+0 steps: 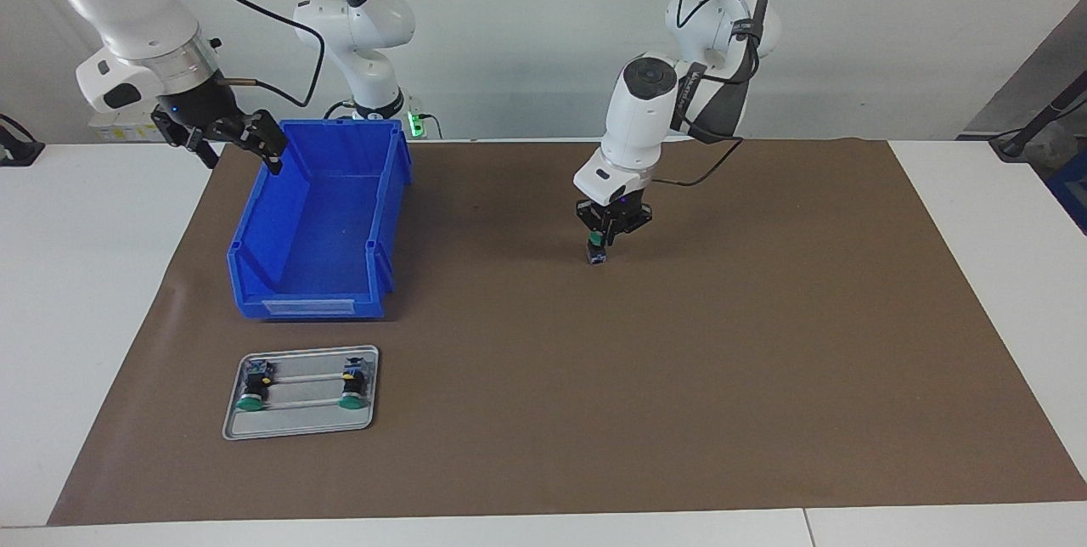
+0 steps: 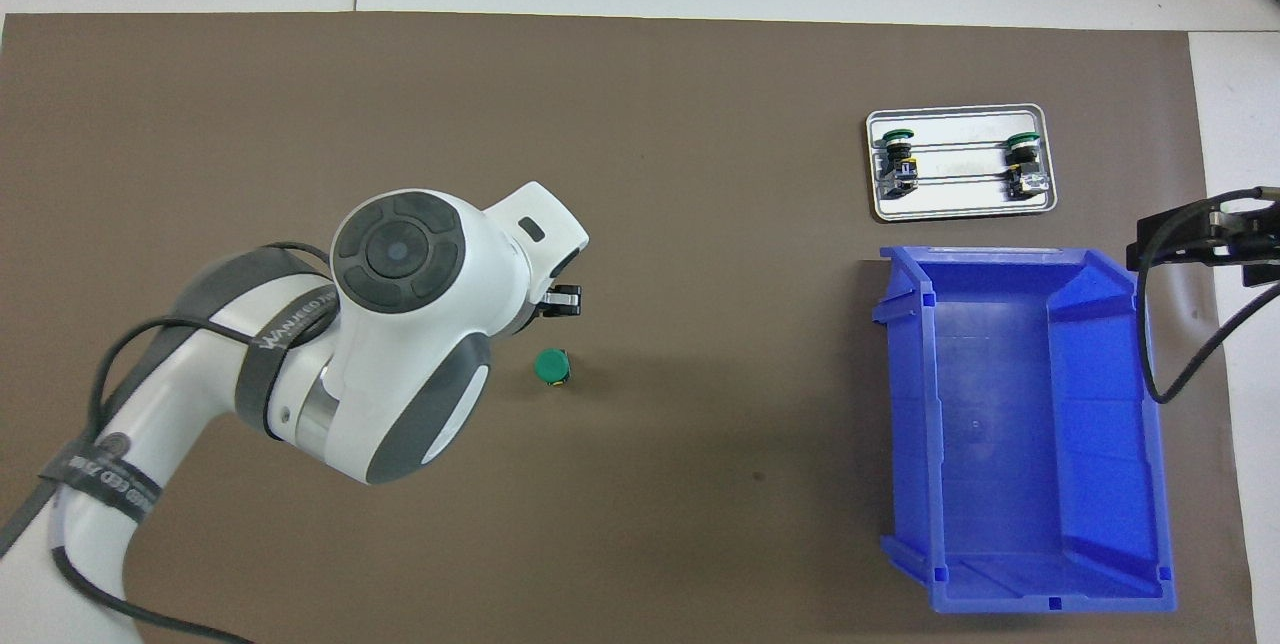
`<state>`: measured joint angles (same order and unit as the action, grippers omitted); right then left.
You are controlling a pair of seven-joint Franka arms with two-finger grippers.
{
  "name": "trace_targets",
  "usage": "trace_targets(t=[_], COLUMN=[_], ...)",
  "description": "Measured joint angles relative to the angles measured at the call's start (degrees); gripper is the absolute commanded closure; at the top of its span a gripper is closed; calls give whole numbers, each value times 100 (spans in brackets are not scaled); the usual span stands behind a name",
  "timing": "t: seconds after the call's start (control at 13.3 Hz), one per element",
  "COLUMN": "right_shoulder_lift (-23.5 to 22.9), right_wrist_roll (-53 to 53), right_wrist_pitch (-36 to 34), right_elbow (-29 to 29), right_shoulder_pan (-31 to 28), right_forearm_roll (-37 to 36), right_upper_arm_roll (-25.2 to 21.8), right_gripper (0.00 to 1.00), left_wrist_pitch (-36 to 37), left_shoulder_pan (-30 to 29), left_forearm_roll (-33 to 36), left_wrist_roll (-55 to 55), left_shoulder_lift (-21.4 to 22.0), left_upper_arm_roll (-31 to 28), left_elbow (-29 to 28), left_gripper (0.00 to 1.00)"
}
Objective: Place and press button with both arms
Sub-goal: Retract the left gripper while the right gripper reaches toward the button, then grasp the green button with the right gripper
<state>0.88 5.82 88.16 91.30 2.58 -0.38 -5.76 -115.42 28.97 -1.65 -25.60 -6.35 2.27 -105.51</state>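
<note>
One button (image 1: 597,251) stands upright on the brown mat (image 1: 679,360) near its middle, green cap up; from above its cap (image 2: 552,366) shows whole. My left gripper (image 1: 606,241) hangs straight down in the air near the button, and its wrist (image 2: 400,254) hides most of the gripper in the overhead view. It does not hold the button. My right gripper (image 1: 234,149) waits open and empty in the air over the blue bin's corner, at the right arm's end of the table; its edge (image 2: 1210,229) shows from above.
An empty blue bin (image 1: 255,258) (image 2: 1020,424) sits toward the right arm's end. Farther from the robots lies a small metal tray (image 1: 299,424) (image 2: 960,209) with two more buttons (image 1: 253,386) (image 1: 352,384) lying on it.
</note>
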Motion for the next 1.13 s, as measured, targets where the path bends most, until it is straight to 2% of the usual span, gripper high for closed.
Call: trace_targets(t=[0.23,0.45,0.53,0.6,0.68,0.83,1.13], right_shoulder_lift=[10,32,31,12,-47,-326,-1242], right_wrist_roll=[14,18,59,116,219,827,2908], right_wrist_pitch=[190,774,943,1104,1226,1620,2955], right_elbow=[56,261,322,378,416,429,254], right_shoulder_pan=[-5,257,464,690,952,1578,2994], right_forearm_roll=[10,81,89,97,109,149,166], right_upper_arm_roll=[0,9,13,20,26,45,75], right_gripper=[0,0,0,0,1,2,2], left_wrist_pitch=[777,1202,1340,1465,1561,1643,1732], left_shoulder_pan=[-722,-1777,-2119,-2382,-2572,-2676,-2672], left_forearm_roll=[6,3,0,-1,0,0,2], left_wrist_roll=[716,2074,2482,2787,3020,3181,3182], left_shoulder_lift=[43,185,267,349,441,590,753], left_upper_arm_roll=[-70,-119,-130,-135,-136,-132,-39], left_elbow=[624,777,780,781,782,784,854], left_gripper=[84,84,78,57,29,0,0])
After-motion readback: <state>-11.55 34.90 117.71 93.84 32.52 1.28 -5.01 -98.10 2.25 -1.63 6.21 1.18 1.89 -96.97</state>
